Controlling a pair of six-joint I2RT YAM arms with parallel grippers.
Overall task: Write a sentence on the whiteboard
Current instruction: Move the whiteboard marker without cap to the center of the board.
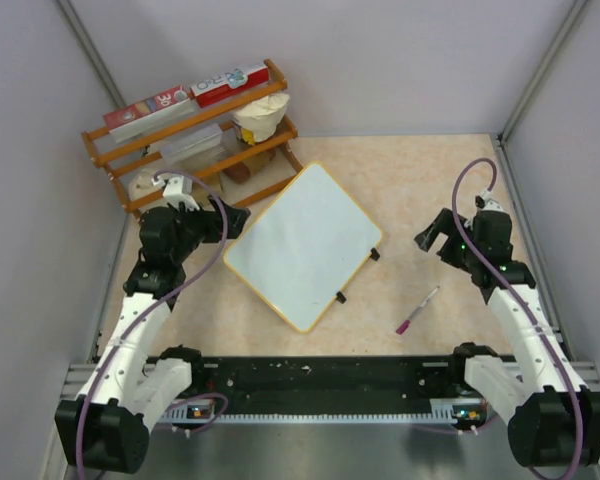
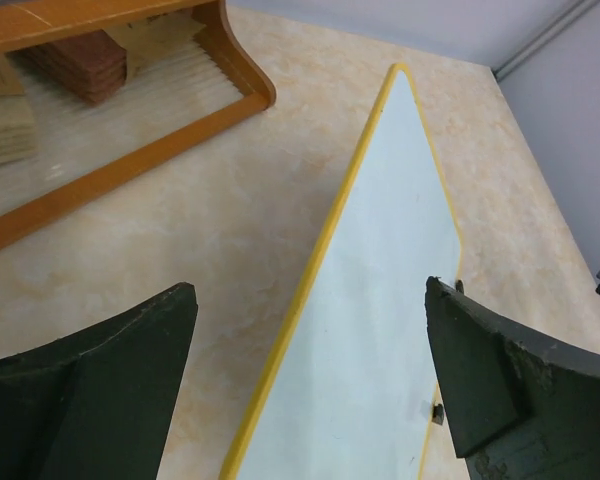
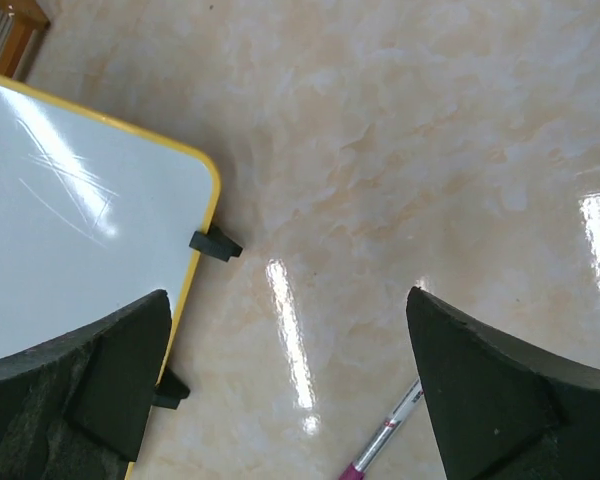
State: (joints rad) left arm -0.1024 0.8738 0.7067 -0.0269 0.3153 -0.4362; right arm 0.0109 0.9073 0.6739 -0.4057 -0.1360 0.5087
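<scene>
Prob. marker cut off by btm edge; rack labels too small.

Bright, even overhead light; glare streaks on whiteboard and glossy table; hands softly blurred.

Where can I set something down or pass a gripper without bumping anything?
Widest bare patch: back right of the table, between the whiteboard and the side wall. Another: near left, between the whiteboard and the arm bases. Crowded: back left, where the wooden rack, the left gripper and the whiteboard's corner meet. The marker lies near right.
</scene>
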